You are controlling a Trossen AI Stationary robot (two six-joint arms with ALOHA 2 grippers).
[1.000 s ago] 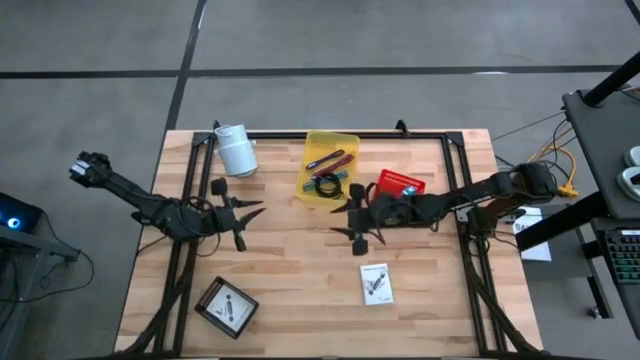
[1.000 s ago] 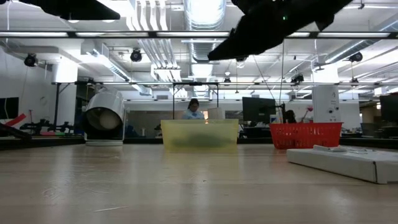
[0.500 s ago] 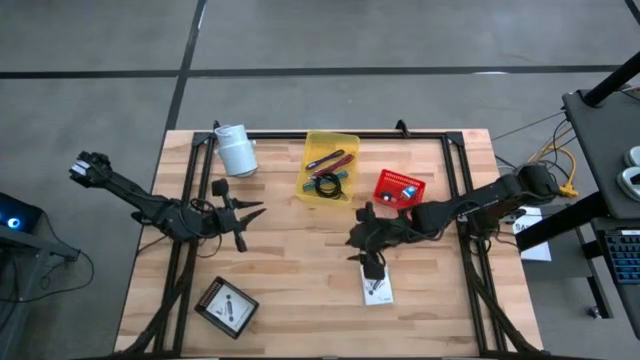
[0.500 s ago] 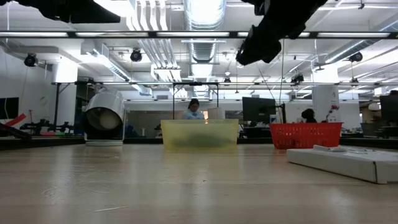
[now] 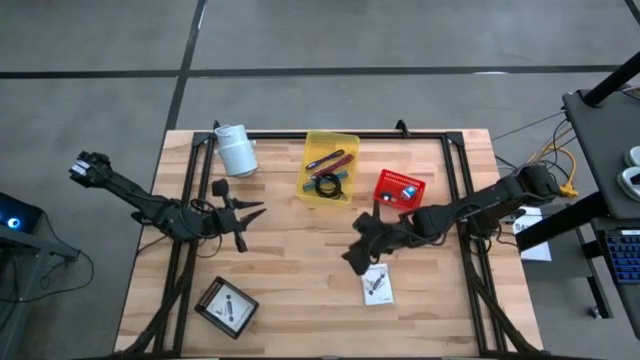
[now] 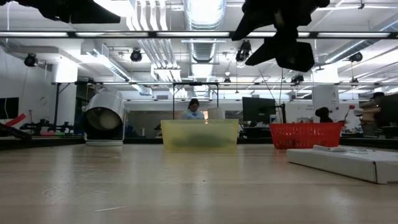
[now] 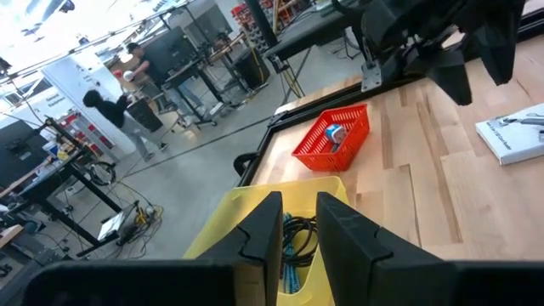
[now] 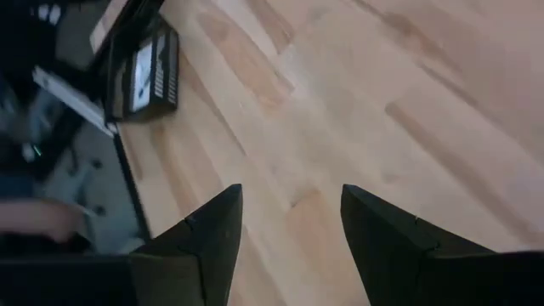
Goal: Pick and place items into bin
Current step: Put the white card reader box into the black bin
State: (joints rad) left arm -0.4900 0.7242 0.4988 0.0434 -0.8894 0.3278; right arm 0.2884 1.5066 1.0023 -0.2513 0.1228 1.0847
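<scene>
The yellow bin (image 5: 330, 167) stands at the table's far middle and holds a magenta stick (image 5: 331, 158), a coiled black cable (image 5: 325, 183) and a teal tool (image 5: 341, 186). A white card (image 5: 377, 284) lies flat near the table's middle. A second, black-framed card (image 5: 226, 305) lies at the near left. My right gripper (image 5: 351, 262) hangs open above the table, just left of the white card, and touches nothing. My left gripper (image 5: 250, 224) waits nearly closed over the left half. The black cube does not show.
A red basket (image 5: 399, 188) with a small blue thing inside sits right of the bin. A white cup (image 5: 236, 150) lies on its side at the far left. Bare wood lies between the two cards. People move in the room beyond the far edge.
My right gripper has moved from beside the bin and the red basket toward the table's near edge, stopping by the white card, and it has turned toward the near left. It stays open. The left arm has kept still.
</scene>
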